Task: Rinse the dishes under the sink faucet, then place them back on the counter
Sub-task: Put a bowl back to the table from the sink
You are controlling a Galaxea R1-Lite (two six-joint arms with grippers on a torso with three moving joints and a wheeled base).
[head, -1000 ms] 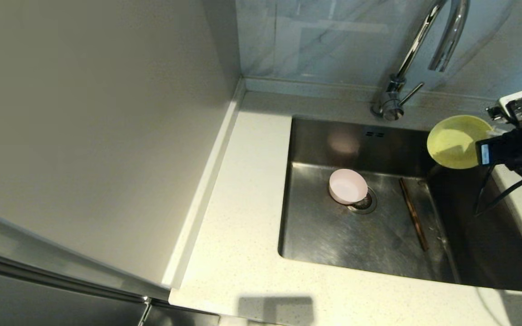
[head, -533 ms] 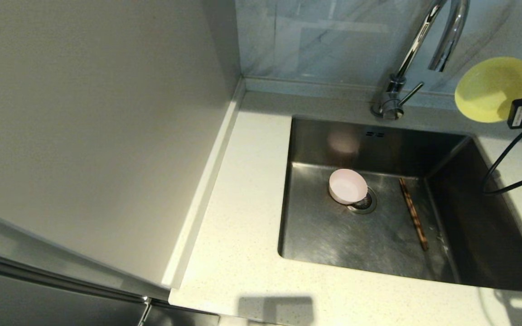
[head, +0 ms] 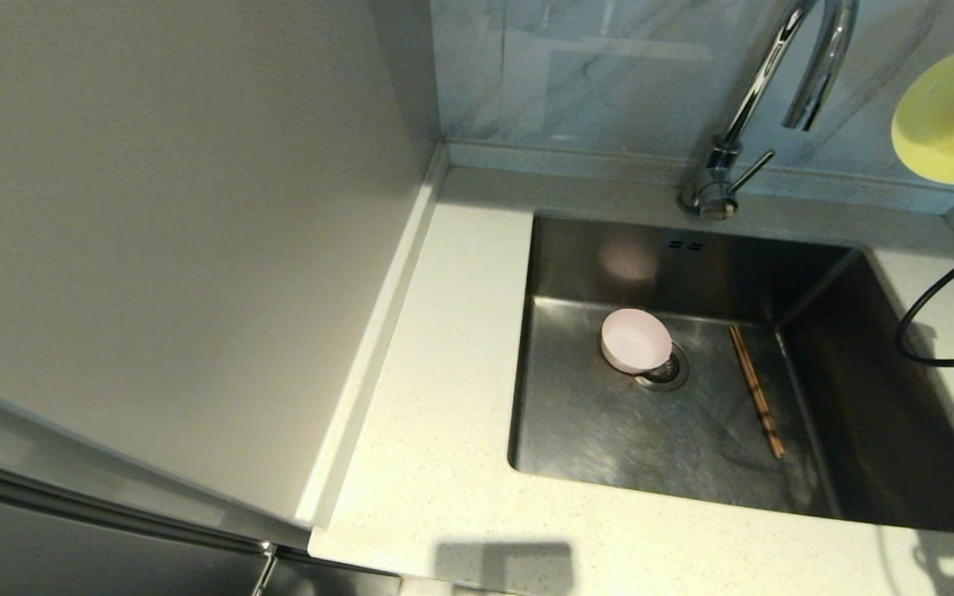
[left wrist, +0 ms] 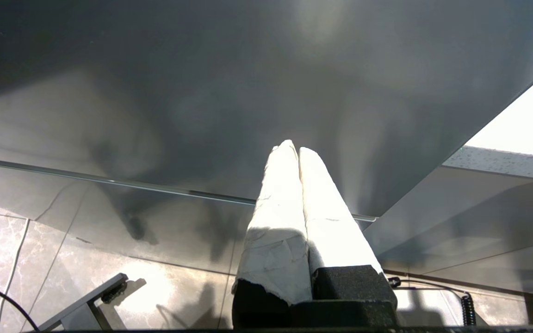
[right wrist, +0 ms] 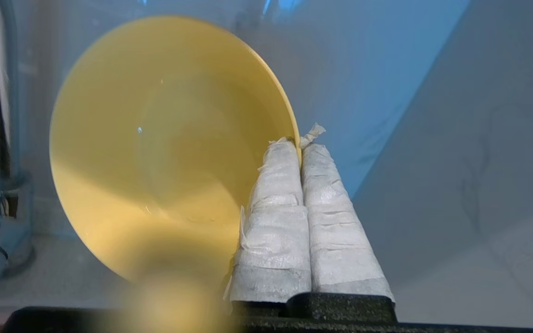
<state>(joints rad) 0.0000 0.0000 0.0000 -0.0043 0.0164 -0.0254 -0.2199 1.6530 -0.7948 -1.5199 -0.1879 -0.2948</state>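
Right tool (right wrist: 300, 143) is pinching the yellow bowl (head: 953, 116) by its rim, up beside the faucet (head: 763, 99), over the bench's (head: 452, 397) back right corner. Pink bowl (head: 634, 339) touches the drain strainer (head: 666, 371) (chopsticks (head: 757, 402) lie nearby) in the sink (head: 609, 430). Left tool (left wrist: 298, 150) hangs below, pressed together.

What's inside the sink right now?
In the sink lie the pink bowl, partly covering the drain strainer, and the chopsticks. What lies under the bowl is hidden.
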